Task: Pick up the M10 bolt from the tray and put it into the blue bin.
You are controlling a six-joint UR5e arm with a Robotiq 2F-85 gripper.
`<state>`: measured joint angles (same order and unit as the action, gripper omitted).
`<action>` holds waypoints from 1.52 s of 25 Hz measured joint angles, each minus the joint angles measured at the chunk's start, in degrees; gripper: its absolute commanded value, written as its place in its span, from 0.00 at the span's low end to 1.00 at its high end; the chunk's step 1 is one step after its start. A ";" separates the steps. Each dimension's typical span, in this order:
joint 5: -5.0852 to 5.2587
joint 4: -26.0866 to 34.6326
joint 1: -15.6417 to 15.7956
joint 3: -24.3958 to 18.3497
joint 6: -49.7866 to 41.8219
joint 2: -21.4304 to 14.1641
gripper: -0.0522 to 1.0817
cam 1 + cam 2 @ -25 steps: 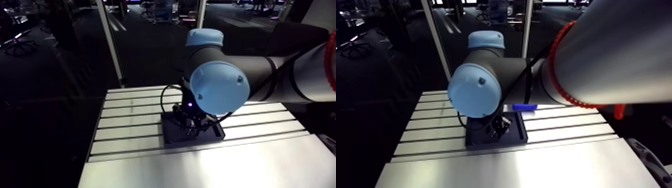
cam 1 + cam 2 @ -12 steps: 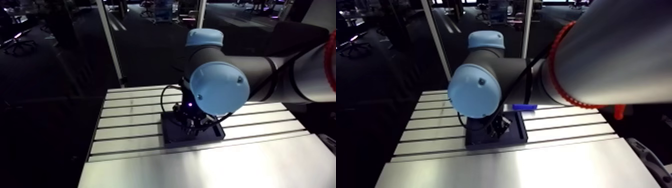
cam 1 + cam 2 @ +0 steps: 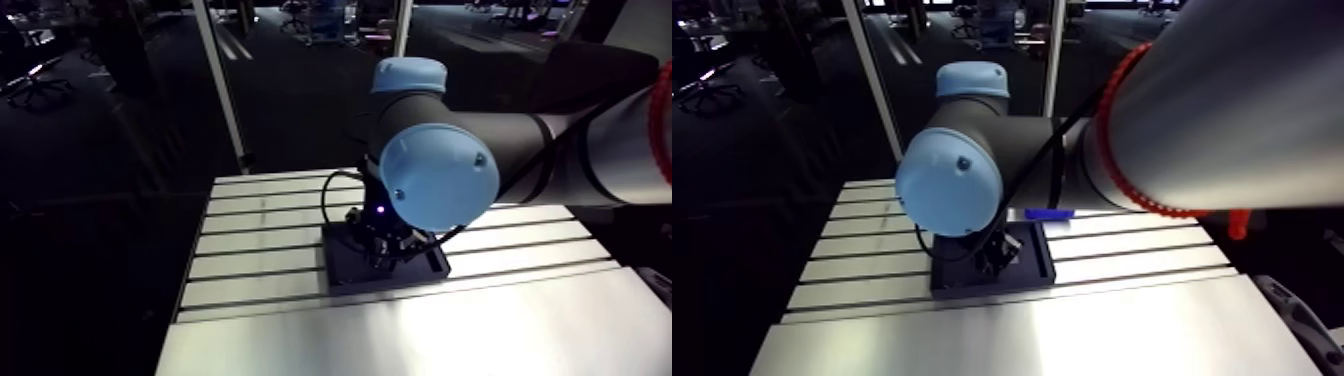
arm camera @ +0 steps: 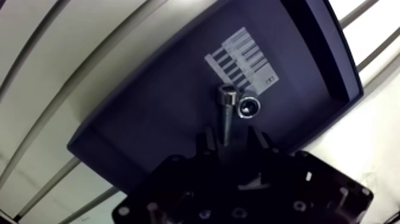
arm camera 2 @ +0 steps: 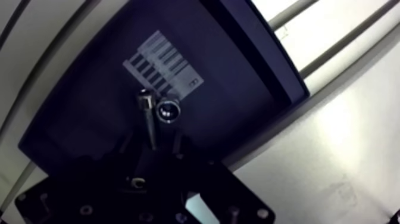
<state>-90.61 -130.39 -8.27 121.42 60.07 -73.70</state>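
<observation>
Over the tray [image 4: 149,119], claw [image 4: 231,142] sits around the bolt [image 4: 227,116].
Cannot tell if it grips; a loose pinch could drop it.

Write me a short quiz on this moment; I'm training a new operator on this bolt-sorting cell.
1. True or false: the bolt lies in the blue bin, not on the dark tray.
2. Where is the bolt's shank relative to the hand?
A) between its open fingers
B) far off to one side of it
C) clamped crosswise in its shut fingers
3. What lies right beside the bolt's head?

Key: 1 false; 2 A; 3 a small round metal part.
</observation>
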 measured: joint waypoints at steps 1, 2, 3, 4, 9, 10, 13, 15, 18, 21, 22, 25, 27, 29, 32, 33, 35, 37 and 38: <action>-0.01 0.00 0.00 0.00 0.00 0.04 0.60; -0.02 0.00 0.00 0.00 -0.01 0.07 0.60; -0.03 0.00 0.00 -0.01 0.00 0.10 0.60; -0.03 0.00 0.00 -0.02 0.00 0.12 0.60; -0.05 -0.19 0.00 -0.11 0.01 0.18 0.62; -0.05 -0.36 0.00 -0.11 0.02 0.20 0.62; -0.05 -0.76 0.00 -0.08 0.05 0.24 0.63; -0.05 -0.93 0.00 -0.05 0.07 0.25 0.63; -0.05 -1.06 0.00 -0.02 0.08 0.27 0.63; -0.05 -1.11 0.00 -0.01 0.09 0.39 0.63; -0.05 -1.12 0.00 0.00 0.08 0.42 0.64; -0.05 -1.13 0.00 0.00 0.08 0.48 0.65; -0.05 -1.12 0.00 0.01 0.09 0.50 0.65; -0.05 -1.13 0.00 0.04 0.09 0.52 0.68; -0.05 -1.14 0.00 0.05 0.08 0.52 0.68; -0.06 -1.15 0.00 0.06 0.08 0.53 0.68; -0.27 -1.15 0.00 0.08 0.08 0.53 0.69; -0.64 -1.15 0.00 0.12 0.09 0.52 0.70; -0.76 -1.15 0.00 0.12 0.09 0.52 0.70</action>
<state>-91.37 -131.55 -8.26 121.55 60.15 -73.18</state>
